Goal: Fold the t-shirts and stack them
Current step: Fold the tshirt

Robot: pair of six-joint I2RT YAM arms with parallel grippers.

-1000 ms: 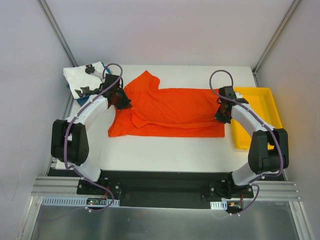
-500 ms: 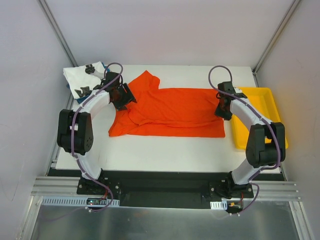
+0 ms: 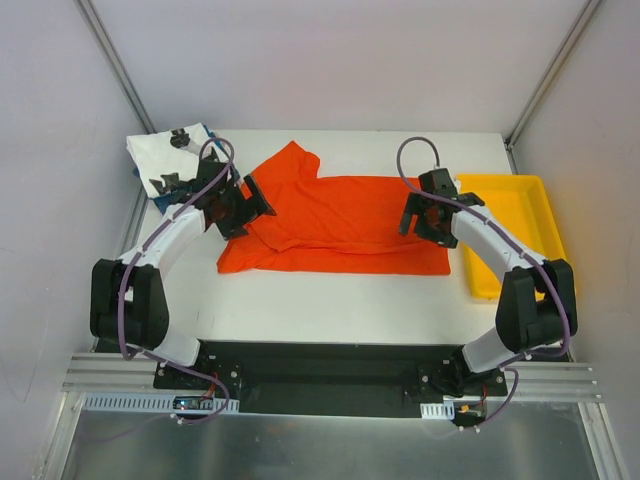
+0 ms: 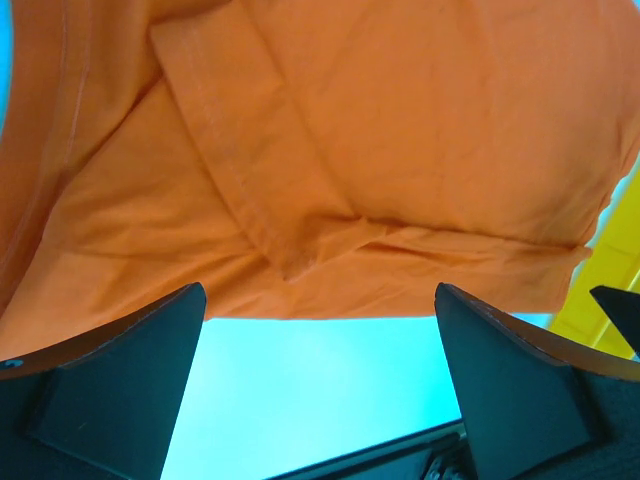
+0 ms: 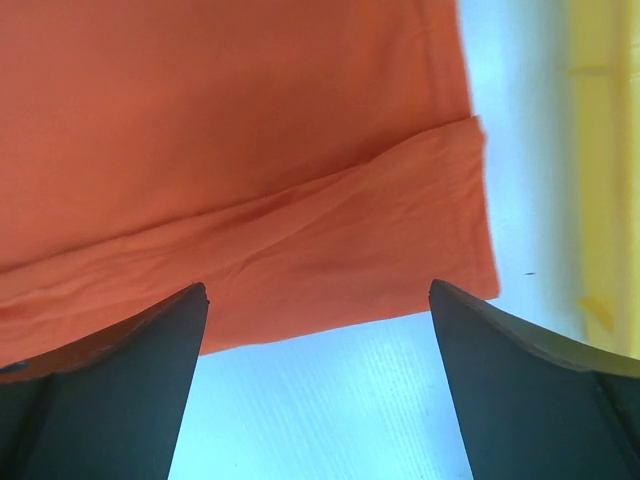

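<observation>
The orange tee [image 3: 340, 220] lies spread across the middle of the desk [image 3: 330, 300], collar end to the left and hem end to the right near the yellow tray [image 3: 545, 225]. Its near long edge is turned up over the body as a narrow strip, plain in the right wrist view. At the collar end the near sleeve is tucked inward, while the far sleeve sticks out flat toward the back. I judge this an early stage: one lengthwise fold is in. The far side, the far sleeve, the crosswise folds and the stacking are all left. The left claw [image 3: 245, 208] hangs over the collar end with its jaws wide apart and nothing between them. The right claw [image 3: 415, 215] is the same over the hem end. By count there is one orange tee and one white tee [image 3: 165, 160] with black prints, folded flat at the far left corner. A sliver of blue cloth [image 3: 137, 172] shows under it, too little to judge. There are also one tray and two claws. No tan tee can be seen.
</observation>
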